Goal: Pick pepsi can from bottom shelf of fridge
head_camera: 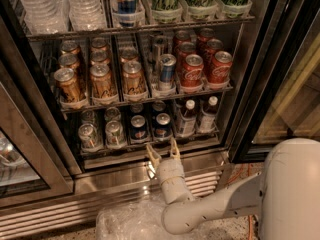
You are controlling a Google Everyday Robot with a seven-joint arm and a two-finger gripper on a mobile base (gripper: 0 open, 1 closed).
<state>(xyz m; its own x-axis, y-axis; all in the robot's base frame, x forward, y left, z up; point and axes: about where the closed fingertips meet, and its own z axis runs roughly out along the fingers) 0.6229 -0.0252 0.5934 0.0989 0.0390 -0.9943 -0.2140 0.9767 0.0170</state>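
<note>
The short dark-blue pepsi can (162,126) with a silver top stands upright at the front of the dark wire bottom shelf (150,145). A twin can (138,128) is just beside it at 9 o'clock, and white-capped bottles (186,119) stand at 3 o'clock. At its 6 o'clock, just outside the front rail, the cream two-finger gripper (162,151) points upward, fingers spread wide and holding nothing. Silver-grey cans (114,132) sit farther toward 9 o'clock, inside the stainless-steel fridge (115,176).

view: one camera, high, looking down into fridge (115,180) | near — tool (163,153) low centre, just before bottom shelf (125,148)
</note>
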